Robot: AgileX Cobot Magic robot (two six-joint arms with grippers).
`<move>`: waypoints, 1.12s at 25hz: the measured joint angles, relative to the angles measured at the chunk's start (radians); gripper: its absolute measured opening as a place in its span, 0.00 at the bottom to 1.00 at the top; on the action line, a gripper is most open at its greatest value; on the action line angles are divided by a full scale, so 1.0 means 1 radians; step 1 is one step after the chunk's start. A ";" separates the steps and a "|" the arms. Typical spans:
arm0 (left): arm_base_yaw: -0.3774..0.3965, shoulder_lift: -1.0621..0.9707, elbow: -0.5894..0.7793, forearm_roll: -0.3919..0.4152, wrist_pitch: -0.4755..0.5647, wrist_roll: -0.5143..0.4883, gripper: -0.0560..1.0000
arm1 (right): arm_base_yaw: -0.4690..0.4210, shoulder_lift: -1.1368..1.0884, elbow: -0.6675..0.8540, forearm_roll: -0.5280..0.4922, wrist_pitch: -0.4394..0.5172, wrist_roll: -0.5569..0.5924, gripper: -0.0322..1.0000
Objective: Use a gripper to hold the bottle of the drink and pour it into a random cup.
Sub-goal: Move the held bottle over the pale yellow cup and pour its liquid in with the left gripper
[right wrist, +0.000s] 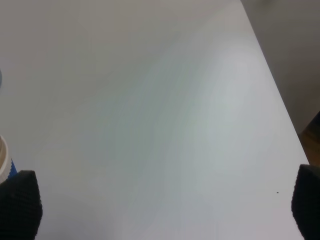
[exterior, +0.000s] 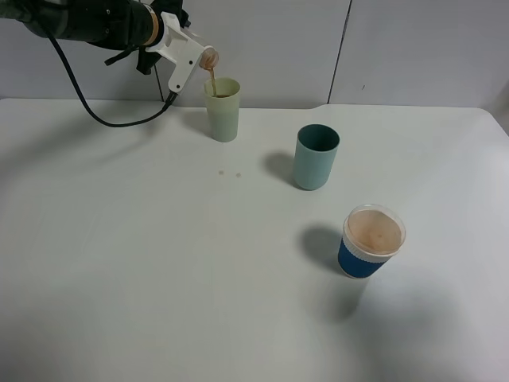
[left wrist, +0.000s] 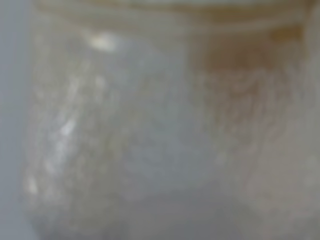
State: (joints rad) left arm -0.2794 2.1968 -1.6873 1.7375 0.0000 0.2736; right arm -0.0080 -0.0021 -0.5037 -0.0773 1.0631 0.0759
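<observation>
Blue-and-white paper cup (exterior: 371, 243), nearest, is already holding brown liquid and is probably standing out of play. The right gripper (right wrist: 162, 205) is hanging near it, jaws wide apart and gripping nothing. Farther back, the teal tumbler (exterior: 316, 157) is standing unused. Toward the far edge of the table (exterior: 119, 263), the left gripper (exterior: 189, 52) is clamping the bottle (exterior: 208, 57). It is tipping the mouth down just above the pale green cup (exterior: 222, 111), so a thin brown stream (exterior: 212, 81) is falling inside the rim.
</observation>
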 joint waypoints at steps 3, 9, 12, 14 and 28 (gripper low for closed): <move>0.000 0.000 0.000 0.000 0.000 0.012 0.37 | 0.000 0.000 0.000 0.000 0.000 0.000 1.00; 0.000 0.000 0.000 -0.001 0.000 0.045 0.37 | 0.000 0.000 0.000 0.000 0.000 0.000 1.00; 0.000 0.000 0.000 -0.001 0.000 0.045 0.37 | 0.000 0.000 0.000 0.000 0.000 0.000 1.00; 0.000 0.000 0.000 -0.001 0.000 0.045 0.37 | 0.000 0.000 0.000 0.000 0.000 0.000 1.00; -0.001 -0.003 -0.007 0.001 -0.017 -0.136 0.37 | 0.000 0.000 0.000 0.000 0.000 0.000 1.00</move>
State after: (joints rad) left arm -0.2801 2.1940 -1.6940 1.7381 -0.0168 0.1372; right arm -0.0080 -0.0021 -0.5037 -0.0773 1.0631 0.0759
